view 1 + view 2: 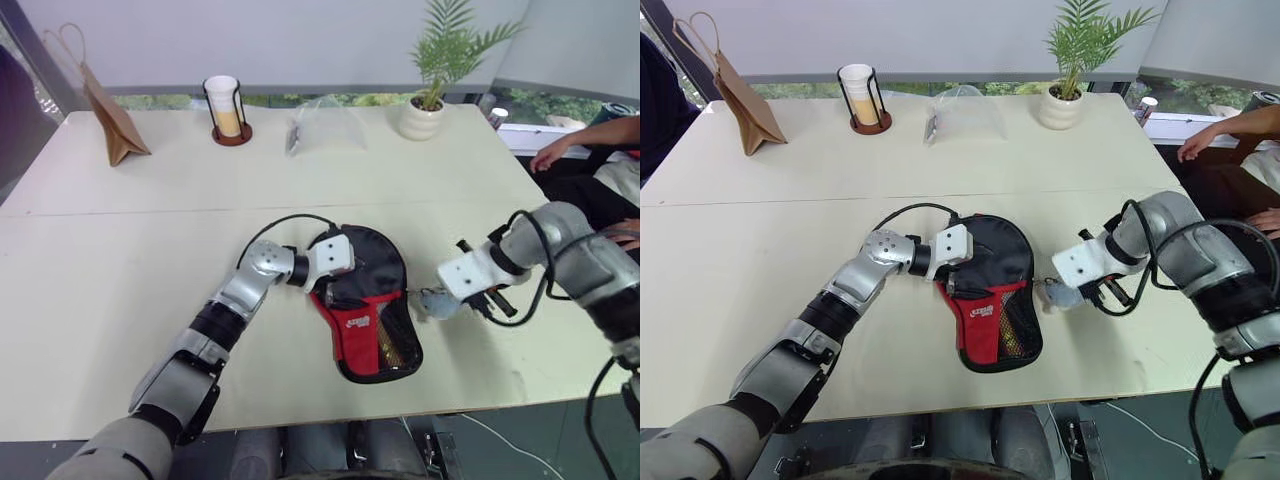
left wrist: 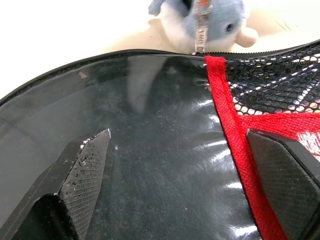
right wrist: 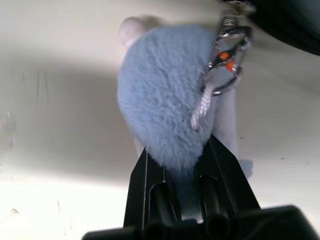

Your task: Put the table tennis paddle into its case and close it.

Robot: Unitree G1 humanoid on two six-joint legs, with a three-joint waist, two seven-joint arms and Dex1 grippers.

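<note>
The left end effector [image 1: 322, 290], spread wide, is pressing the limp black-and-red fabric case [image 1: 372, 300]; the right end effector [image 3: 186, 165] is pinching its fluffy blue zipper charm [image 3: 165, 100], a soft, secure handle

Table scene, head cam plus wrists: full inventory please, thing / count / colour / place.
case: 1, black with red panel and mesh, table centre
plush charm: 1, grey-blue, clipped to the case's zip, just right of case
paper bag: 1, brown, far left corner
cup in wire holder: 1, white, black wire, far edge
clear plastic bag: 1, transparent, far edge, centre
potted plant: 1, green in white pot, far right
table: 1, cream
person's arm: 1, beyond table's right end
left tool: open, fingers over the case
right tool: shut on plush charm
</note>
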